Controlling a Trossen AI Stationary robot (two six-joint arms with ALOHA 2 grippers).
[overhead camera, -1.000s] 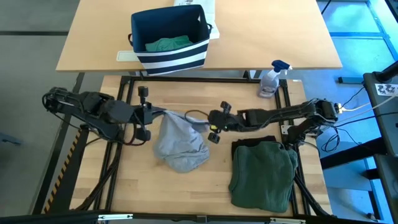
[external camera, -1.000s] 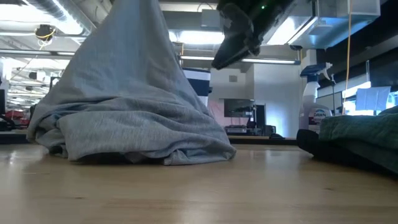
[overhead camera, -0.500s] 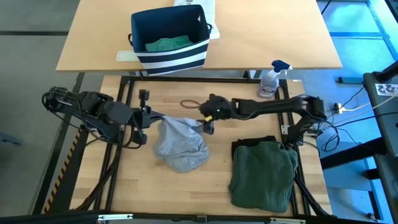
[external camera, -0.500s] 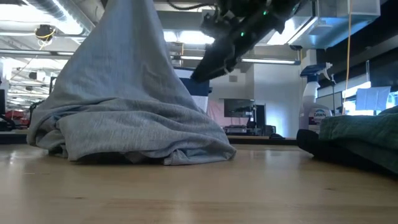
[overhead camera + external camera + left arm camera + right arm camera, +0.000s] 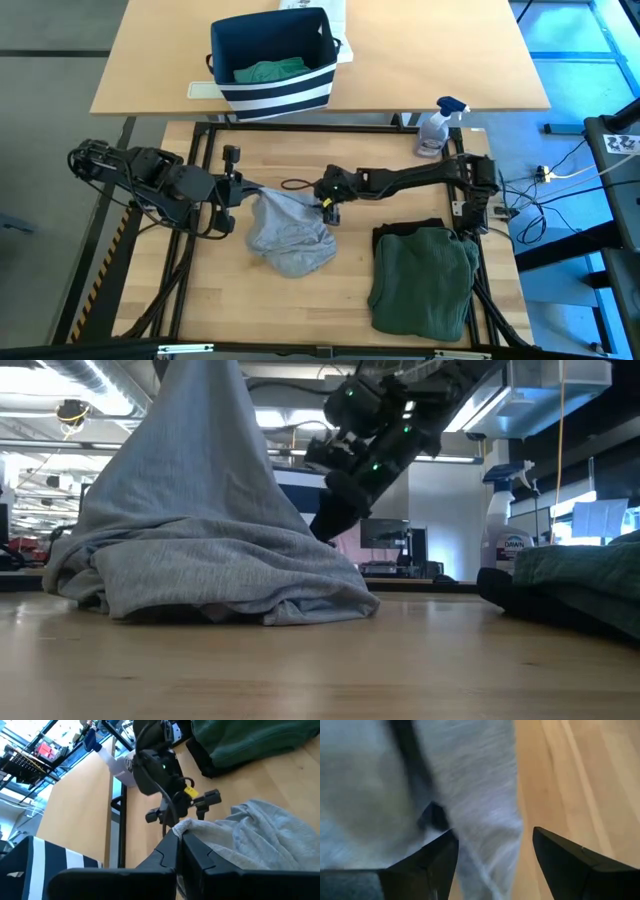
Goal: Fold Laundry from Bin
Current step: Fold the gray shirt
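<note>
Near the middle of my work table (image 5: 210,290) sits the light grey garment (image 5: 290,235), heaped in a rumpled mound with one corner drawn up and to the left, so its long line runs from the heap toward my left arm. My left gripper (image 5: 243,187) is clamped tight on that raised corner; the low view shows the cloth rising like a tent from the wood. My right gripper (image 5: 327,203) reaches in from the right with its fingers (image 5: 427,865) spread wide, poised over the right edge of the grey cloth without pinching it. A folded dark green garment (image 5: 423,280) lies on the right side, resting on something black. On the far table stands the bin (image 5: 272,62), with teal-green laundry (image 5: 268,71) inside. A spray bottle (image 5: 437,126) stands right of it; its label is too small to read.
</note>
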